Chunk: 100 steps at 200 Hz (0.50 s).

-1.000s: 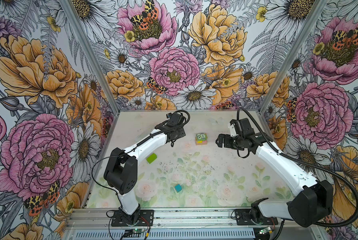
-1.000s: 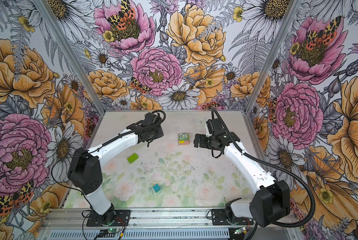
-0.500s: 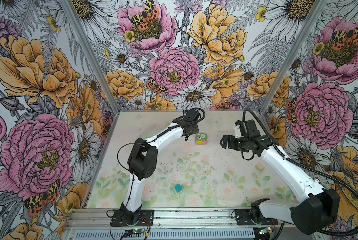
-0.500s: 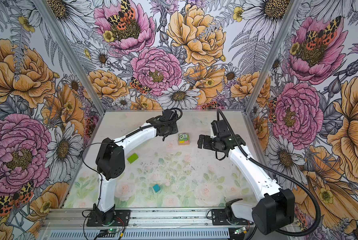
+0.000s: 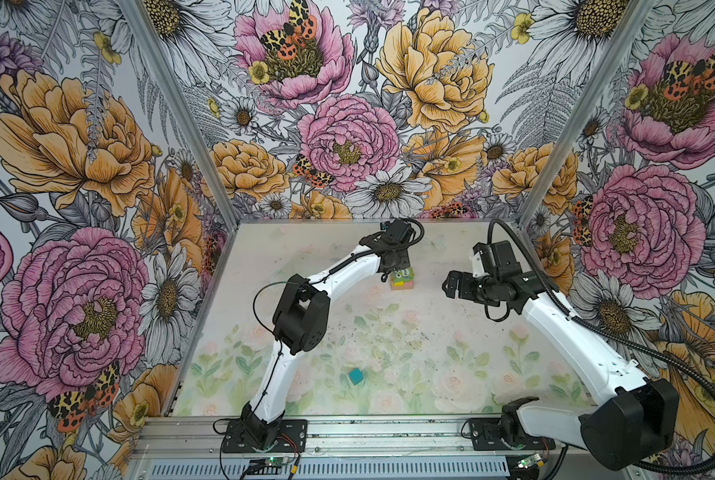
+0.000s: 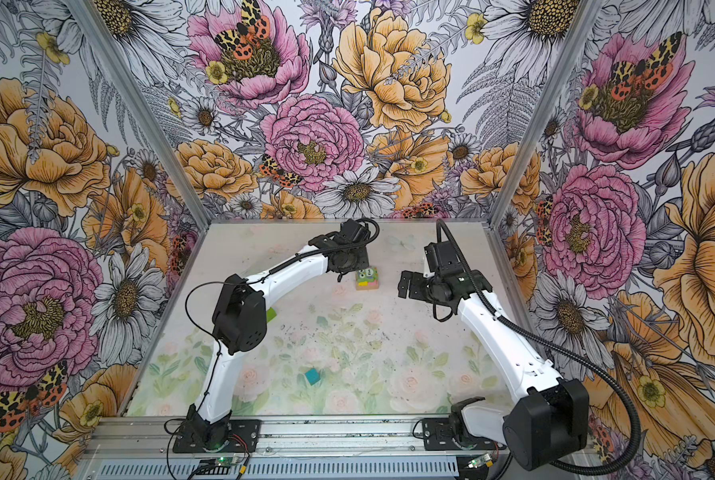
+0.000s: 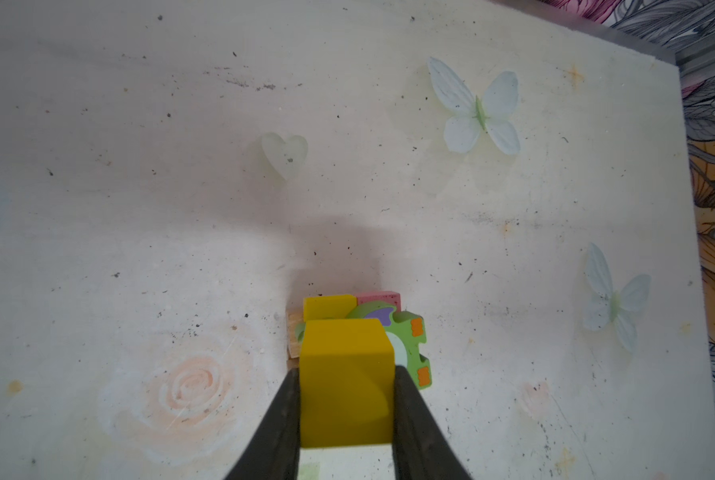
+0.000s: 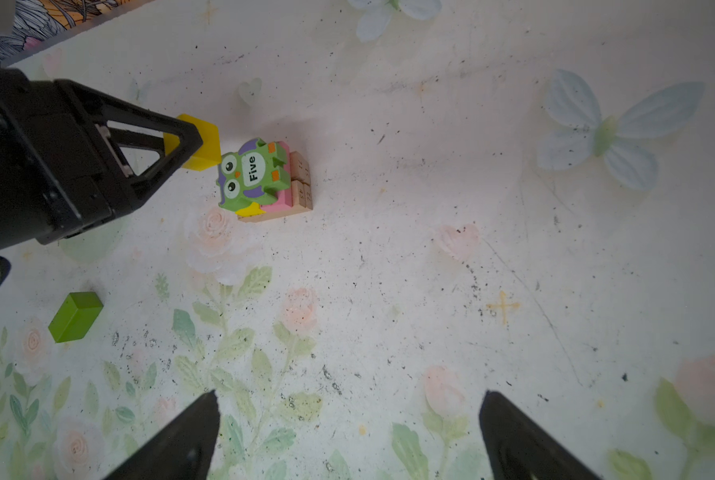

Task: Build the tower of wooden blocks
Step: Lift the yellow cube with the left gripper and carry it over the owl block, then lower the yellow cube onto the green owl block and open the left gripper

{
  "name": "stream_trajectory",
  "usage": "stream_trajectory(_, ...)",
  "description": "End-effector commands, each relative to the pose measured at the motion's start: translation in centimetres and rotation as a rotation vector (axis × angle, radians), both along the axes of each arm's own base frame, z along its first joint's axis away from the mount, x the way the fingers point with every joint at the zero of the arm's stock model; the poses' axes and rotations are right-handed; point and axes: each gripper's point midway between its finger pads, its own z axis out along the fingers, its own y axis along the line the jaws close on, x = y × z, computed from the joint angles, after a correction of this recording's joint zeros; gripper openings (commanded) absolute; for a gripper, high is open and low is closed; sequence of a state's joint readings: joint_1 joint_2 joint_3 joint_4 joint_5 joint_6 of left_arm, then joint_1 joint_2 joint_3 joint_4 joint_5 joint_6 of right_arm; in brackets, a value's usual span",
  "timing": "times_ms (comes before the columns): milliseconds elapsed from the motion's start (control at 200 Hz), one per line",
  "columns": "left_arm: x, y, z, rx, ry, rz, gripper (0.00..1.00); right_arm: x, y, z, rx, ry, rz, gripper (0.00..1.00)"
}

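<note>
As the left gripper (image 7: 346, 376) hangs at the stack: its jaws are clamped on the yellow cube (image 8: 208, 139), one finger on each side face, just off the stack's 11 o'clock corner. Whether the cube touches the stack I cannot tell.
Wood block tower (image 5: 402, 281): low, toward 1 o'clock on the table (image 5: 493, 365), clear of the far edge.
Layers so far: tan planks (image 8: 302, 180) at the base, with the pink slab (image 8: 279, 201) and yellow bar (image 8: 248, 211) on them.
Owl figure (image 8: 250, 172): lies flat on top and covers most of the landing spot.
Right gripper (image 8: 349, 399): jaws wide apart and empty, at the tower's 3 o'clock, well apart from it.
Left to do: I judge about half. The yellow cube is not yet set down. The teal cube (image 5: 356, 375) lies loose at 7 o'clock. The lime green block (image 8: 75, 316) lies at 9 o'clock, partly hidden by the left arm from above.
Room: bare table from the tower's 3 to 6 o'clock. The far wall stands at 12 o'clock, close behind the left arm.
</note>
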<state>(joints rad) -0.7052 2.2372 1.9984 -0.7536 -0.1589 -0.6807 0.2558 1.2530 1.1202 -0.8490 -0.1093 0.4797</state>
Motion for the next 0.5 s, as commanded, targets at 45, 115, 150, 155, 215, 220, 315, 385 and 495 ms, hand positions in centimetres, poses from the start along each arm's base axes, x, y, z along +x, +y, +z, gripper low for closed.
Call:
stream_trajectory(45, -0.6, -1.3, -0.1, -0.002, 0.014, -0.033, 0.26, -0.1, -0.5, 0.0, -0.013, -0.011, -0.008, 1.0)
stream_trajectory(115, -0.7, -1.5, -0.3, 0.001, 0.015, -0.033, 0.26, -0.1, -0.6, 0.0, -0.016, -0.013, -0.009, 1.0)
stream_trajectory(150, -0.8, -1.6, -0.3, -0.001, 0.017, -0.034, 0.26, -0.1, -0.6, 0.0, -0.016, -0.013, -0.008, 1.0)
stream_trajectory(155, -0.8, -1.6, -0.3, -0.001, 0.017, -0.034, 0.26, -0.1, -0.7, 0.0, -0.017, -0.012, -0.008, 1.0)
stream_trajectory(215, -0.9, -1.8, -0.4, -0.002, 0.019, -0.037, 0.26, -0.1, -0.7, -0.1, -0.017, -0.01, -0.009, 1.0)
stream_trajectory(220, -0.9, -1.9, -0.3, -0.002, 0.019, -0.038, 0.26, -0.1, -0.7, -0.1, -0.018, -0.009, -0.009, 1.0)
stream_trajectory(315, -1.0, -2.0, -0.4, 0.012, 0.02, -0.039, 0.26, -0.2, -0.9, -0.4, -0.021, -0.004, -0.012, 1.0)
stream_trajectory(385, -1.0, -1.8, -0.5, 0.019, 0.022, -0.032, 0.26, -0.1, -0.9, -0.4, -0.022, -0.005, -0.01, 1.0)
stream_trajectory(495, -1.1, -1.6, -0.6, 0.033, 0.019, -0.019, 0.26, -0.3, -1.0, -0.6, -0.025, -0.001, -0.008, 1.0)
